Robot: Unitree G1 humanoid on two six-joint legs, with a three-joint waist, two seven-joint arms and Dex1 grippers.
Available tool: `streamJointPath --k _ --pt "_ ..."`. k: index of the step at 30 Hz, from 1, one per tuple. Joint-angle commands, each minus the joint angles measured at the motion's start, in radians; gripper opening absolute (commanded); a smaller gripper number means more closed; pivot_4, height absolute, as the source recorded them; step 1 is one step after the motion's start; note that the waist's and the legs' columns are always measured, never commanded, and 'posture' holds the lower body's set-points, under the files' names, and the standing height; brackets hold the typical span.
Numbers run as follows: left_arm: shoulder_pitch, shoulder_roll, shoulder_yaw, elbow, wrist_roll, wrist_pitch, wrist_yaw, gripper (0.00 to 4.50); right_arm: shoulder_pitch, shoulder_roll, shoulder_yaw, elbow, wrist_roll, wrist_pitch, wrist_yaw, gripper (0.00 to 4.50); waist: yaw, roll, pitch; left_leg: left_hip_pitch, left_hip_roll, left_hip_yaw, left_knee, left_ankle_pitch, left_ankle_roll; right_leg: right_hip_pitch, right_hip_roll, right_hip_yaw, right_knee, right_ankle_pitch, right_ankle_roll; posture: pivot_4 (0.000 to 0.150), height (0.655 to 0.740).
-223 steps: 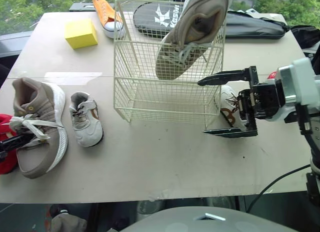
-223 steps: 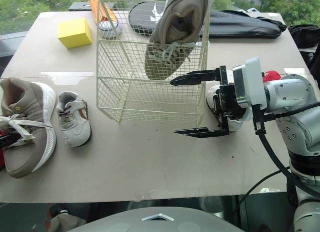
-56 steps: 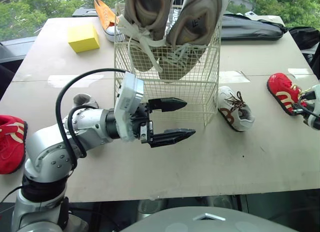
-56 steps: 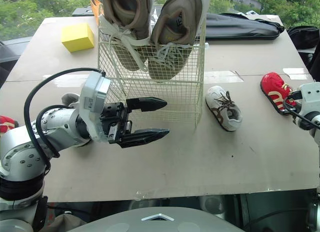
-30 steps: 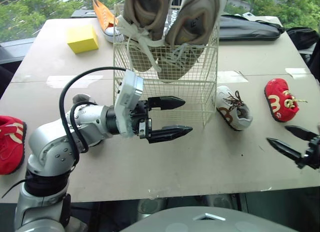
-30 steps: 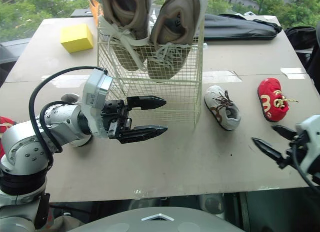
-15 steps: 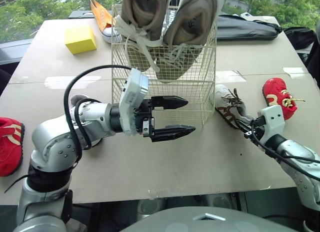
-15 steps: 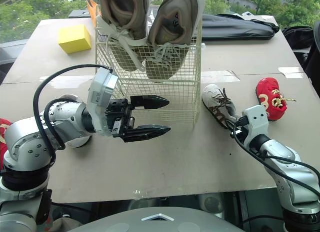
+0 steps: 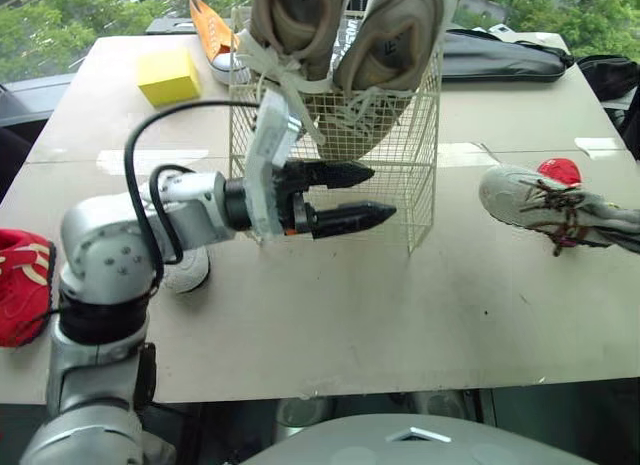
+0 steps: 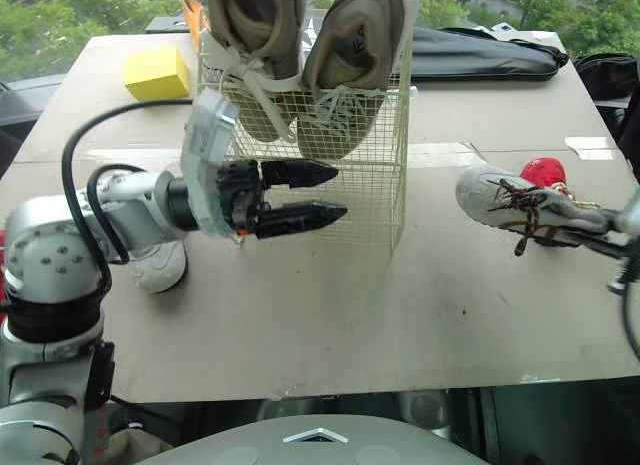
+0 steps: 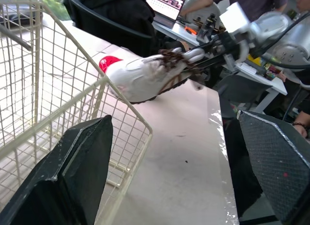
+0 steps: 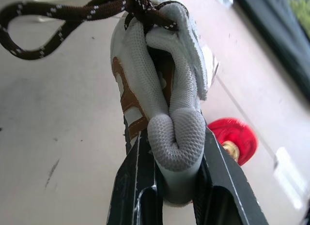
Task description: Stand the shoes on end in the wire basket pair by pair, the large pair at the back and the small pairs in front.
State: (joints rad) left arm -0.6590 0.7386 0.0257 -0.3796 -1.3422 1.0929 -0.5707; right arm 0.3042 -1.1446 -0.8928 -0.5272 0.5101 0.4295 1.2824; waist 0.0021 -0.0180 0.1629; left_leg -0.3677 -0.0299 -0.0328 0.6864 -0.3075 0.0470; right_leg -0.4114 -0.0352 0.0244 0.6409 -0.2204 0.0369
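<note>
The wire basket (image 9: 340, 175) stands mid-table with two large beige sneakers (image 9: 300, 35) (image 9: 395, 55) on end at its back. My left gripper (image 9: 355, 197) hovers open just in front of the basket's front wall, holding nothing. My right gripper (image 12: 177, 138) is shut on the heel of a small white shoe with brown laces (image 9: 530, 200), held off the table at the right. A small red shoe (image 9: 558, 170) lies behind it. Another small white shoe (image 9: 185, 270) lies behind my left arm. A red shoe (image 9: 22, 285) lies at the table's left edge.
An orange shoe (image 9: 210, 30), a yellow block (image 9: 168, 75) and a long black bag (image 9: 500, 55) lie along the back of the table. Bare tabletop (image 9: 400, 305) spreads in front of the basket. People sit at desks beyond the table in the left wrist view.
My right gripper has shut on the small white shoe and lifted it off the table, out to the right. My left gripper stays open and has risen toward the basket front.
</note>
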Motion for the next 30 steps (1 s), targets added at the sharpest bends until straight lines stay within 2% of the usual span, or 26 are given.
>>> streamJointPath --k 1,5,8,11,13,15,17,18,19,20,21,24,25,26,29,30 --pt "-0.151 -0.001 -0.03 0.097 -0.056 0.106 -0.054 4.5 -0.134 -0.132 -0.001 -0.074 0.204 -0.001 0.134 0.0 -0.008 0.0 0.002 0.0 0.0 0.0 0.0 0.0 0.0 0.0 0.0 0.0 0.0 0.0 0.0 0.15 0.74" --pt "-0.285 0.011 -0.122 0.186 0.015 0.209 -0.195 4.5 -0.419 -0.192 0.334 -0.062 0.263 -0.101 0.043 0.0 -0.015 -0.003 0.004 0.001 0.0 -0.001 -0.001 0.001 -0.002 0.0 -0.003 -0.001 -0.001 0.0 0.0 0.15 0.74" --pt "-0.345 0.023 -0.197 0.21 0.1 0.223 -0.31 4.5 -0.704 -0.135 0.606 -0.015 0.204 -0.139 0.015 0.0 -0.017 -0.003 0.01 0.0 -0.001 0.001 -0.001 0.003 -0.005 -0.001 -0.004 0.0 -0.001 0.0 0.0 0.15 0.74" --pt "-0.368 0.044 -0.288 0.194 0.203 0.219 -0.397 4.5 -0.968 0.015 0.81 0.069 0.101 -0.193 0.029 0.0 -0.02 -0.006 0.012 -0.003 0.0 0.0 -0.001 0.003 -0.006 -0.004 -0.004 -0.001 -0.002 0.0 0.0 0.15 0.74" --pt "-0.37 0.048 -0.315 0.194 0.248 0.22 -0.436 3.77 -1.053 0.083 0.873 0.115 0.046 -0.234 0.052 0.0 -0.016 -0.006 0.012 -0.008 -0.001 -0.002 0.0 0.004 -0.007 -0.008 -0.004 -0.002 -0.002 0.0 0.0 0.15 0.74" --pt "-0.358 0.052 -0.283 0.191 0.236 0.246 -0.451 3.01 -1.097 0.138 0.903 0.138 0.027 -0.261 0.065 0.0 -0.008 -0.006 0.012 -0.016 -0.001 -0.003 0.001 0.004 -0.007 -0.016 -0.006 -0.003 0.0 0.0 0.0 0.15 0.74" --pt "-0.331 0.066 -0.248 0.176 0.234 0.253 -0.458 1.92 -1.117 0.151 0.925 0.144 0.039 -0.209 0.083 0.0 -0.007 -0.006 0.012 -0.027 -0.002 -0.004 0.003 0.004 -0.007 -0.025 -0.007 -0.004 0.0 0.001 0.0 0.15 0.74" --pt "-0.312 0.069 -0.221 0.172 0.228 0.259 -0.447 1.7 -1.133 0.167 0.93 0.163 0.03 -0.195 0.07 0.0 -0.007 -0.006 0.012 -0.031 -0.002 -0.004 0.005 0.004 -0.007 -0.028 -0.008 -0.004 0.001 0.001 0.0 0.15 0.74" --pt "-0.298 0.068 -0.194 0.172 0.218 0.27 -0.435 1.17 -1.136 0.162 0.935 0.168 0.038 -0.168 0.082 0.0 -0.008 -0.006 0.012 -0.032 -0.003 -0.004 0.005 0.004 -0.007 -0.029 -0.008 -0.005 0.001 0.001 0.0 0.15 0.74" --pt "-0.283 0.064 -0.162 0.169 0.2 0.283 -0.42 0.91 -1.134 0.159 0.936 0.168 0.043 -0.154 0.095 0.97 -0.008 -0.006 0.012 -0.032 -0.003 -0.004 0.006 0.004 -0.007 -0.029 -0.01 -0.006 0.001 0.001 0.0 0.15 0.74" --pt "-0.259 0.056 -0.11 0.164 0.166 0.297 -0.389 0.59 -1.119 0.157 0.928 0.171 0.036 -0.15 0.093 1.36 -0.007 -0.006 0.012 -0.033 -0.003 -0.004 0.006 0.004 -0.007 -0.029 -0.01 -0.006 0.001 0.001 0.0 0.15 0.74" --pt "-0.164 0.029 0.044 0.135 0.067 0.31 -0.265 0.57 -1.04 0.122 0.877 0.182 0.005 -0.066 0.014 2.84 -0.004 -0.007 0.011 -0.033 -0.004 -0.005 0.006 0.004 -0.007 -0.028 -0.012 -0.007 0.001 0.001 0.0 0.15 0.74" --pt "-0.134 0.016 0.083 0.123 0.036 0.304 -0.222 0.57 -1.005 0.095 0.857 0.18 0.009 -0.022 0.003 3.12 0.0 -0.007 0.011 -0.032 -0.004 -0.005 0.006 0.004 -0.007 -0.028 -0.013 -0.007 0.002 0.001 0.0 0.15 0.74" --pt "-0.104 0.001 0.12 0.109 0.007 0.289 -0.177 0.57 -0.963 0.068 0.831 0.173 0.026 0.025 -0.002 3.71 0.003 -0.007 0.011 -0.032 -0.004 -0.006 0.006 0.004 -0.007 -0.028 -0.013 -0.008 0.002 0.001 0.0 0.15 0.74" --pt "0.037 -0.076 0.238 0.001 -0.009 0.161 -0.05 0.57 -0.796 0.088 0.675 0.105 0.229 0.347 -0.181 3.73 0.013 -0.007 0.01 -0.031 -0.004 -0.006 0.006 0.004 -0.007 -0.028 -0.014 -0.008 0.003 0.001 -0.001 0.15 0.74" --pt "0.074 -0.103 0.264 -0.037 -0.004 0.119 -0.017 0.57 -0.758 0.133 0.641 0.065 0.316 0.431 -0.274 3.73 0.013 -0.007 0.01 -0.031 -0.004 -0.006 0.007 0.004 -0.007 -0.027 -0.014 -0.008 0.003 0.001 -0.001 0.15 0.74"
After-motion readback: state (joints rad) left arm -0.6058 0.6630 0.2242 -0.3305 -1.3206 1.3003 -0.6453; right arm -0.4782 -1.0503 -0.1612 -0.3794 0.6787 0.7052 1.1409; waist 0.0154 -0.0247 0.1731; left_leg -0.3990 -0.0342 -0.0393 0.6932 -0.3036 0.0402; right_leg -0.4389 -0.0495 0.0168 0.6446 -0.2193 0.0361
